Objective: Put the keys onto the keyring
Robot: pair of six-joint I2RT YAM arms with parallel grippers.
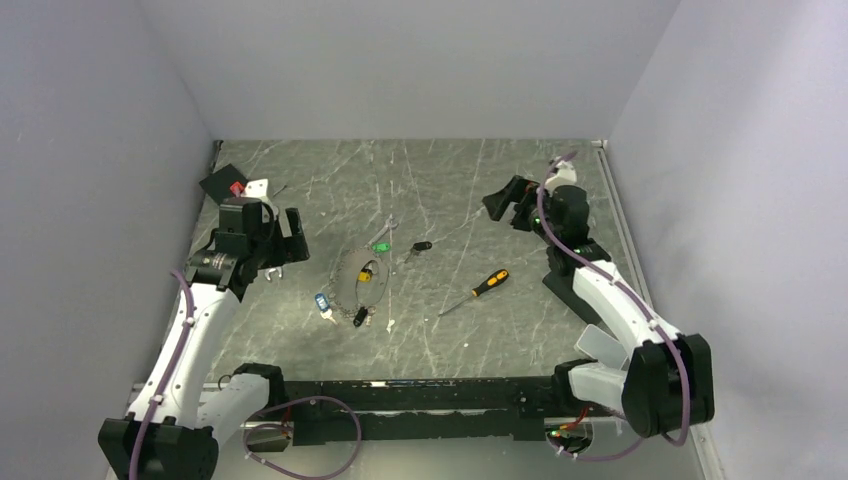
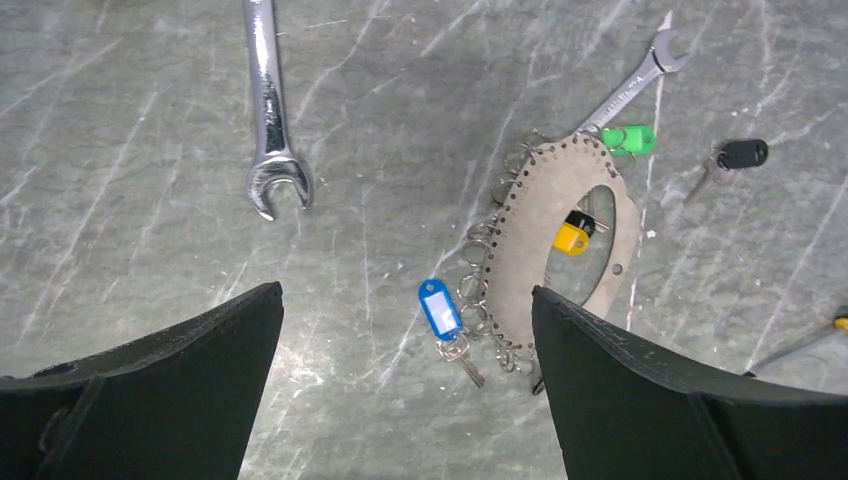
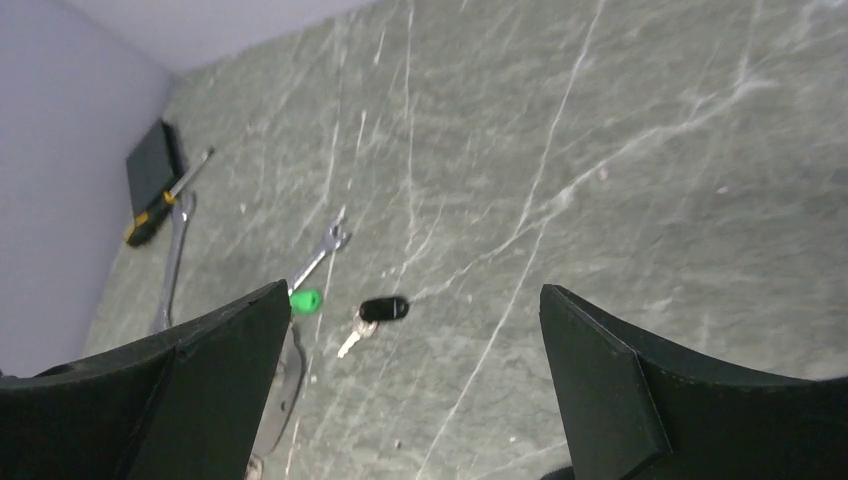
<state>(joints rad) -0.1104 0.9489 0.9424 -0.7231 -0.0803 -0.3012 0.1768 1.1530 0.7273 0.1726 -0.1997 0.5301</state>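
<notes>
The left pincer (image 2: 405,292) is spread wide and holds nothing. It hangs over bare counter (image 1: 480,170), just left of the keyring (image 2: 520,250). The right pincer (image 3: 412,290) is also wide open and empty. It is raised near the far right side, well apart from the keys.

The keyring lies flat mid-counter, nearer the left arm, and small split rings fringe its left rim. There are five keys:
- The yellow key (image 2: 570,238) lies inside the keyring's opening.
- The green key (image 2: 630,138) is at its far end.
- The blue key (image 2: 440,310) is just beside the fringe on the left.
- The black key (image 2: 742,153) lies apart to the right.
- A second dark key (image 1: 360,317) is at the near rim.

There are two wrenches. One wrench (image 2: 270,110) lies left of the keyring, and the second wrench (image 2: 635,85) is at its far end. One screwdriver (image 1: 488,285) lies to the right.

Walls (image 1: 100,150) close the left, far and right edges. The counter between the black key and the right pincer is open.
</notes>
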